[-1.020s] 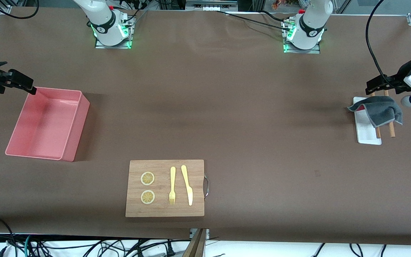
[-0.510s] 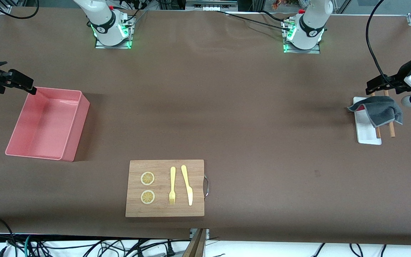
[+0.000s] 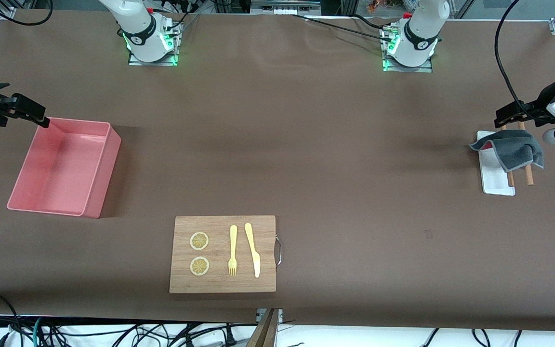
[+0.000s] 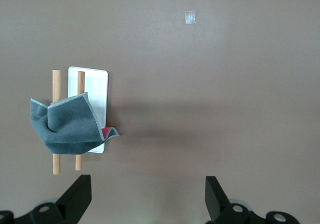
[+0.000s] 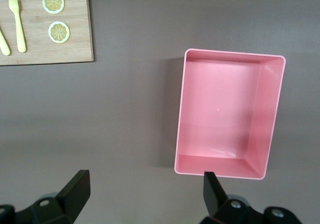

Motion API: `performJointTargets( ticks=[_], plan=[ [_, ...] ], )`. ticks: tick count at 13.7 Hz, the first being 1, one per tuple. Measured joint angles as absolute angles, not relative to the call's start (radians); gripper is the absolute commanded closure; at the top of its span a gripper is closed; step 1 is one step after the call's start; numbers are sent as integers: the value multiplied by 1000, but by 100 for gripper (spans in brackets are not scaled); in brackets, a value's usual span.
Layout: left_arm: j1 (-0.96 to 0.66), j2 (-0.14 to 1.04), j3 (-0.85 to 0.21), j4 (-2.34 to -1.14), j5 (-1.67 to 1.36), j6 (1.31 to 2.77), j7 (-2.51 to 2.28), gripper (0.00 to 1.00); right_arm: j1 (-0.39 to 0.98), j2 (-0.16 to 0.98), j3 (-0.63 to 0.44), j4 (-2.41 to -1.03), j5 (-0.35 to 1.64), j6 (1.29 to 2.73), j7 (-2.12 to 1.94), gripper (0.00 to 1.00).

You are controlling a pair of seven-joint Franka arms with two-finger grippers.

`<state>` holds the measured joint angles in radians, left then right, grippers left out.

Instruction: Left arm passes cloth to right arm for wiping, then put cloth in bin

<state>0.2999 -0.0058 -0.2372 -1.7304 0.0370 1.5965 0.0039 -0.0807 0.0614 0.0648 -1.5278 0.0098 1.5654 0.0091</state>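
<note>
Cloth (image 3: 516, 148) over tray (image 3: 495, 182); bin (image 3: 41, 202) empty.

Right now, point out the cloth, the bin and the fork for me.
cloth (image 3: 518, 147), front view, middle of the grey fabric draped over the two wooden sticks.
bin (image 3: 105, 166), front view, its outer wall toward the table's middle.
fork (image 3: 232, 248), front view, on the yellow handle, lying on the wooden board.

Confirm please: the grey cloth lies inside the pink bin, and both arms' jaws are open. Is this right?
Not quite. The cloth is not in the bin; it is draped over two wooden sticks and a white tray, as the front view shows. Both jaws are open.
</note>
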Motion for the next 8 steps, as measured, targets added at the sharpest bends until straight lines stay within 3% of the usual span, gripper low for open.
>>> performJointTargets(
  ticks=[8],
  plan=[
    [301, -6, -237, -1730, 37, 1597, 4, 0, -81, 62, 65, -1528, 16, 1565, 9, 0]
  ],
)
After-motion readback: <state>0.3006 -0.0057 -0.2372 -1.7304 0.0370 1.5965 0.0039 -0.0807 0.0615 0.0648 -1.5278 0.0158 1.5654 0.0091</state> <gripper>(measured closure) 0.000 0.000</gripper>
